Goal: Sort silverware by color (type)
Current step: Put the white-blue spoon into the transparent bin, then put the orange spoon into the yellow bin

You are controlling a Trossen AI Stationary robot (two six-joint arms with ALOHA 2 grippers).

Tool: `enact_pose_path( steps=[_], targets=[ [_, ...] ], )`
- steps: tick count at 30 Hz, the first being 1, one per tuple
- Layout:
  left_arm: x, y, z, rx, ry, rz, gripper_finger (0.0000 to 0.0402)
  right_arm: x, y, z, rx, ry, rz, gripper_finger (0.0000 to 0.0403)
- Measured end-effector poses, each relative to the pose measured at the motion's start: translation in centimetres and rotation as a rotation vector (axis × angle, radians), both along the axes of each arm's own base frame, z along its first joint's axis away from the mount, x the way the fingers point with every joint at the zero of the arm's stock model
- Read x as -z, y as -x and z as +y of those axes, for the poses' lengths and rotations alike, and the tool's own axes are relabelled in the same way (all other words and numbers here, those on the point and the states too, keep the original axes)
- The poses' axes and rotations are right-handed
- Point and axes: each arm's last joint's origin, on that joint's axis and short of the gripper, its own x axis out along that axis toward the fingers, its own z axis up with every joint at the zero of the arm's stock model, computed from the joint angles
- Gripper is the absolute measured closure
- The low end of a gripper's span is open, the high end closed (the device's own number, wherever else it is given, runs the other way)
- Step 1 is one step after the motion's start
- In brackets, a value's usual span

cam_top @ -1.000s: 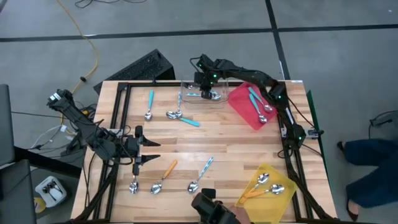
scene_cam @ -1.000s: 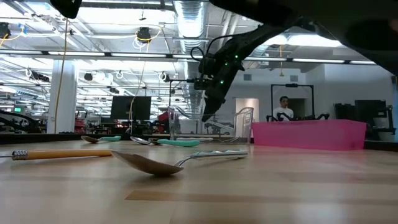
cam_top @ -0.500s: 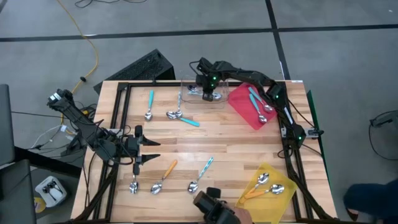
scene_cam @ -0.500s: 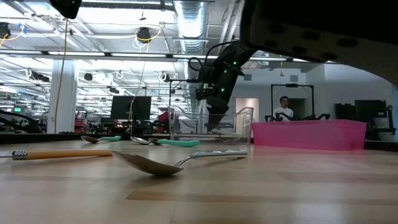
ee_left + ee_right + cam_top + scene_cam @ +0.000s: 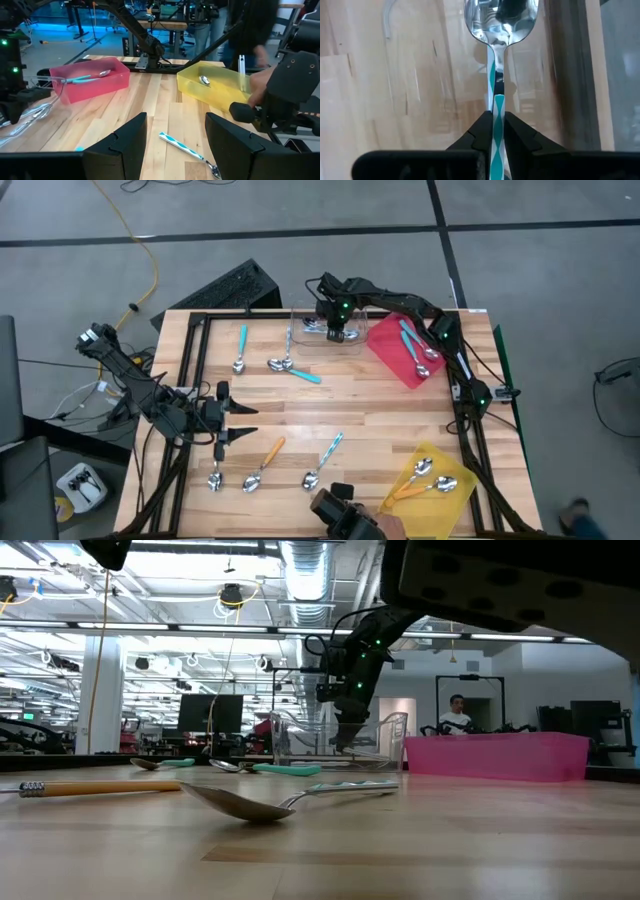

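Note:
My right gripper (image 5: 338,330) reaches down into the clear tray (image 5: 300,342) at the table's far middle, shut on a spoon with a teal-and-white striped handle (image 5: 495,107). My left gripper (image 5: 240,423) waits open above the table's left side. Loose spoons lie flat on the wood: a teal one (image 5: 241,346), another teal one (image 5: 296,370), an orange one (image 5: 266,463), a striped one (image 5: 326,457) and one at the near left (image 5: 215,476). Teal spoons (image 5: 415,350) lie in the red tray (image 5: 392,358), orange ones (image 5: 425,483) in the yellow tray (image 5: 445,502). My right gripper pinches the striped handle (image 5: 495,117) between its two fingers, partway along its length. The fingers come steeply from above and lie along the spoon. The metal bowl (image 5: 501,20) points away from the fingers, low in the clear tray; whether it rests on the tray floor I cannot tell.
The clear tray's walls (image 5: 392,740) stand around my right gripper. The red tray stands just to its right. A dark camera mount (image 5: 340,515) sits at the near edge, and a person's hand (image 5: 260,92) shows by the yellow tray (image 5: 220,85).
My right gripper has sunk a little into the clear tray and tipped more steeply, carrying the striped spoon with it. In the high view a striped handle still sticks out to the gripper's left.

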Motion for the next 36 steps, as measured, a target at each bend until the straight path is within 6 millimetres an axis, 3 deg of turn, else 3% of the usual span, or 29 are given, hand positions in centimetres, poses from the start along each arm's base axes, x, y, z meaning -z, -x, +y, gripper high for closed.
enact_pose_path(
  steps=[4, 11, 16, 24, 36],
  targets=[
    [0.1, 0.0, 0.0, -0.003, 0.002, 0.008, 0.0216, 0.0, -0.1, 0.1, -0.024, 0.002, -0.002, 0.0318],
    [0.2, 0.1, 0.1, -0.006, 0.002, 0.019, 0.0216, 0.0, 0.0, 0.1, -0.016, -0.003, 0.002, 0.0228],
    [0.3, 0.1, 0.1, -0.007, -0.006, 0.028, 0.0216, -2.0, 0.0, 0.5, 0.000, -0.027, 0.034, 0.0191],
    [0.4, 0.1, 0.1, -0.006, -0.016, 0.032, 0.0216, -10.0, 0.6, 3.2, -0.027, -0.044, 0.036, 0.0186],
    [0.4, 0.1, 0.1, -0.004, -0.019, 0.036, 0.0216, -24.0, 10.5, 9.0, 0.068, 0.000, -0.204, 0.0186]
  ],
)
